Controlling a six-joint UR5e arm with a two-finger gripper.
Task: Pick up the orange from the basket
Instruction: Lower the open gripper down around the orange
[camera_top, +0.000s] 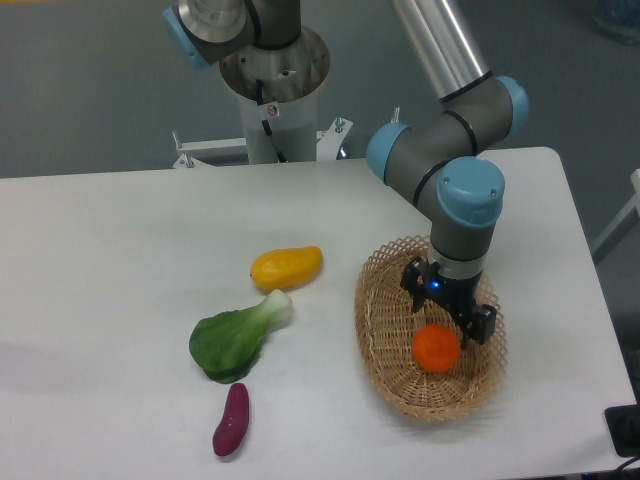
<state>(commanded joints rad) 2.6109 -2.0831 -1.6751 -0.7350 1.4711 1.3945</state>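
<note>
The orange (436, 348) is a small round bright-orange fruit lying inside the oval tan wicker basket (385, 300), right of its middle. My gripper (449, 312) points straight down over the basket, just above and behind the orange. Its two black fingers (485, 325) are spread apart to either side and hold nothing. The gripper body does not hide the top edge of the orange.
On the white table left of the basket lie a yellow-orange mango-shaped fruit (286, 267), a green leafy bok choy (237, 337) and a purple sweet potato (231, 419). The arm's base (273, 90) stands at the back. The table's right edge is close to the basket.
</note>
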